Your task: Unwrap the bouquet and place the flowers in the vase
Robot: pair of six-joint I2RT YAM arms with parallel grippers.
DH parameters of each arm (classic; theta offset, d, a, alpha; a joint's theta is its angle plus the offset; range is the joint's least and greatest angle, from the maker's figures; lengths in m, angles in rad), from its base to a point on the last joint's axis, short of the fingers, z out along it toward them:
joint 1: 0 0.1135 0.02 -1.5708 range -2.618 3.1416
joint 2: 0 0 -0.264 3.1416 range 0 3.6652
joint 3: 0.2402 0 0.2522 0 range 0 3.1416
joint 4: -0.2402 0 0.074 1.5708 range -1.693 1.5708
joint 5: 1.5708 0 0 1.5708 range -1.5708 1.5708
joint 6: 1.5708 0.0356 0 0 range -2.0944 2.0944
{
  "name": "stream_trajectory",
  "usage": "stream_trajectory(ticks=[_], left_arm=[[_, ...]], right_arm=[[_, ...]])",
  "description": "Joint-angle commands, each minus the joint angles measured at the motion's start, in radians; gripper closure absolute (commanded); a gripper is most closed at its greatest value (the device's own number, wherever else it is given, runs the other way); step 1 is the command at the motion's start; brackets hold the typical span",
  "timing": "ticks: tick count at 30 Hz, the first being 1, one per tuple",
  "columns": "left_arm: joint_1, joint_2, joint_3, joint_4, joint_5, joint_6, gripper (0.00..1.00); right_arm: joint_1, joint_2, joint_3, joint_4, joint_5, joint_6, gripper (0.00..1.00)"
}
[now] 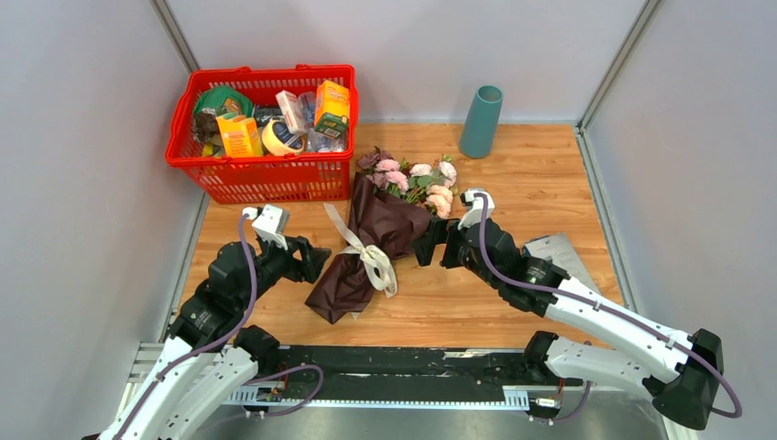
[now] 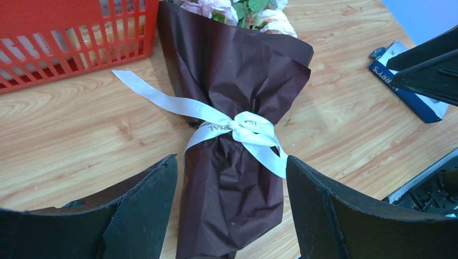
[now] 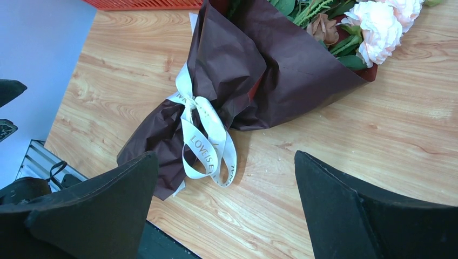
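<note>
Bouquet [image 1: 371,240] wrapped, ribbon [image 1: 374,261] tied; task unstarted.
Left gripper [image 1: 316,263] and right gripper [image 1: 428,246] flank it, both wide open, empty; vase [image 1: 481,121] far right, without flowers.

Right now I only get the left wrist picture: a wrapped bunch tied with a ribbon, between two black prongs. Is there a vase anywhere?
Observer: Yes. A teal vase stands upright at the far edge of the table, right of the red basket and apart from the bouquet.
Operator: Is the other arm holding anything?
Observer: No. The right pincer is open beside the bouquet with nothing gripped. I cannot tell whether it touches the paper.
Operator: Does the ribbon say something?
Observer: In the right wrist view the ribbon reads "LOVE IS". The rest is folded out of sight.
</note>
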Motion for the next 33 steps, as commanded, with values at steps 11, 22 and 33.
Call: stream_trajectory(ticks=[11, 22, 33], left_arm=[[-0.001, 0.045, 0.009, 0.017, -0.051, -0.035, 0.21], [-0.001, 0.246, 0.038, -0.092, -0.109, -0.234, 0.26], [-0.001, 0.237, -0.201, 0.104, 0.040, -0.451, 0.32]], right_arm=[[-0.001, -0.010, 0.017, 0.114, 0.048, -0.013, 0.00], [-0.003, 0.116, -0.133, 0.501, -0.209, -0.059, 0.20], [-0.003, 0.383, -0.049, 0.545, -0.363, -0.094, 0.40]])
